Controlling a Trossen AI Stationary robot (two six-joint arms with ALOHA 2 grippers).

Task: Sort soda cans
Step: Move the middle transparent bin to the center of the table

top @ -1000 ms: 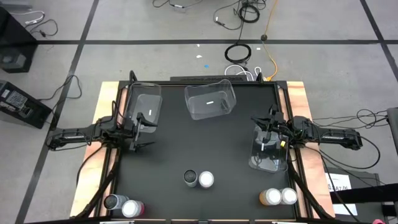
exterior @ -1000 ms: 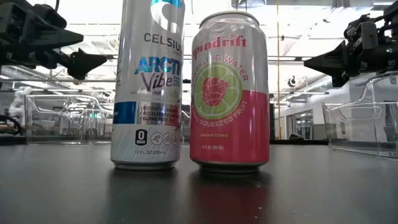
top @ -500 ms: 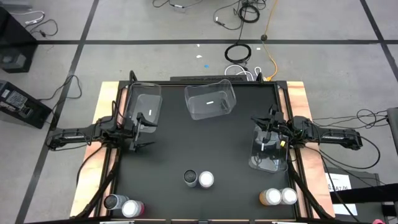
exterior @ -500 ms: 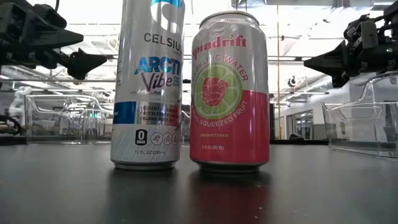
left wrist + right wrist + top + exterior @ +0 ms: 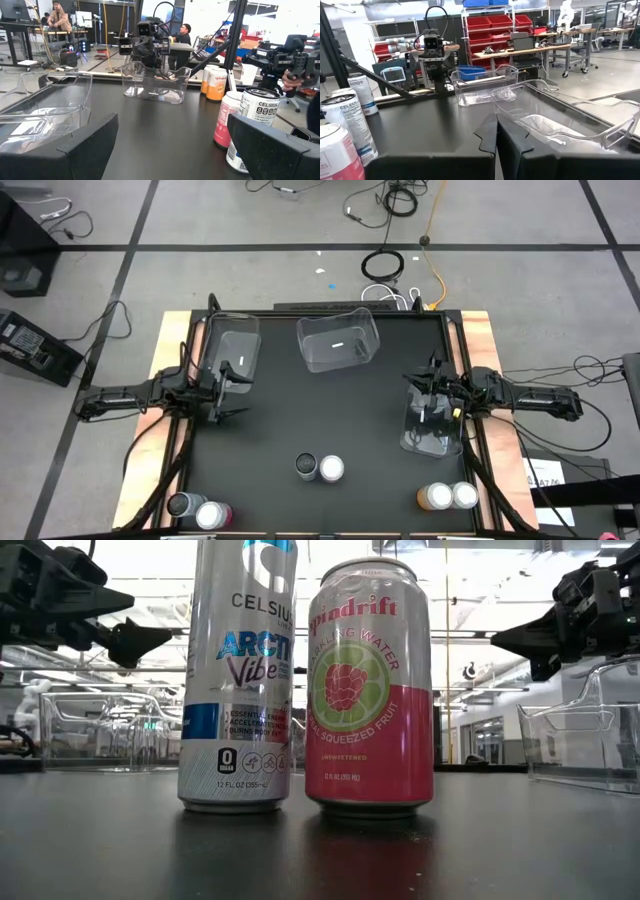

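Six soda cans stand upright in pairs on the black table. A silver-grey can (image 5: 307, 467) and a pink one (image 5: 332, 469) are at centre near, and fill the low view as the silver can (image 5: 240, 680) and the pink can (image 5: 370, 690). A dark can (image 5: 182, 504) and a pink one (image 5: 210, 515) are at the near left corner. Two orange cans (image 5: 434, 496) (image 5: 463, 495) are at near right. My left gripper (image 5: 238, 392) hovers open beside the left bin. My right gripper (image 5: 415, 378) is shut, above the right bin's far end.
Three clear plastic bins sit on the table: one at left (image 5: 232, 350), one at far centre (image 5: 338, 342), one at right (image 5: 432, 430). Open black surface lies between the grippers and the centre cans. People and workbenches show in the room beyond (image 5: 59, 17).
My right gripper has shifted slightly; the cans and bins have not moved.
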